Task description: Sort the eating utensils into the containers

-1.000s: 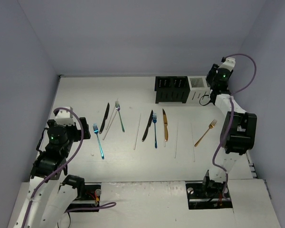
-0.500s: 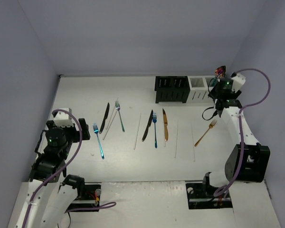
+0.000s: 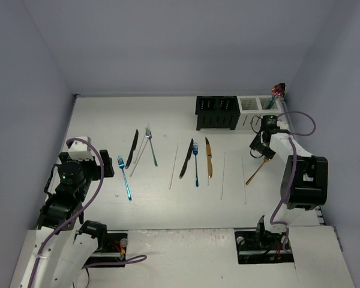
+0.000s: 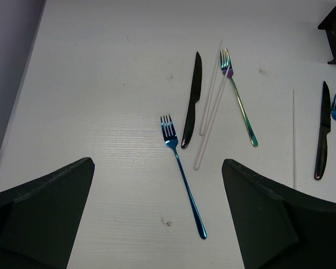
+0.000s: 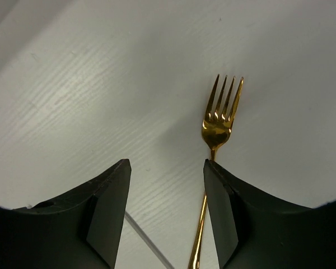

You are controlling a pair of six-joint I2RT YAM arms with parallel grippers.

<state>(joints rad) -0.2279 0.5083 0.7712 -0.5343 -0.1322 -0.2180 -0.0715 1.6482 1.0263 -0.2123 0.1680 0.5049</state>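
The right gripper (image 5: 166, 165) hovers with jaws parted and empty over the gold fork (image 5: 221, 120), which lies on the table (image 3: 168, 120) near the white caddy (image 3: 255, 108), while the left gripper (image 4: 158, 163) hangs wide open, holding nothing, above the blue fork (image 4: 182, 174).

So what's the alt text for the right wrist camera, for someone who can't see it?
A gold fork lies on a white table, prongs pointing away, its handle running back between the two black fingers of the open, empty right gripper. A thin white chopstick shows low between them too.
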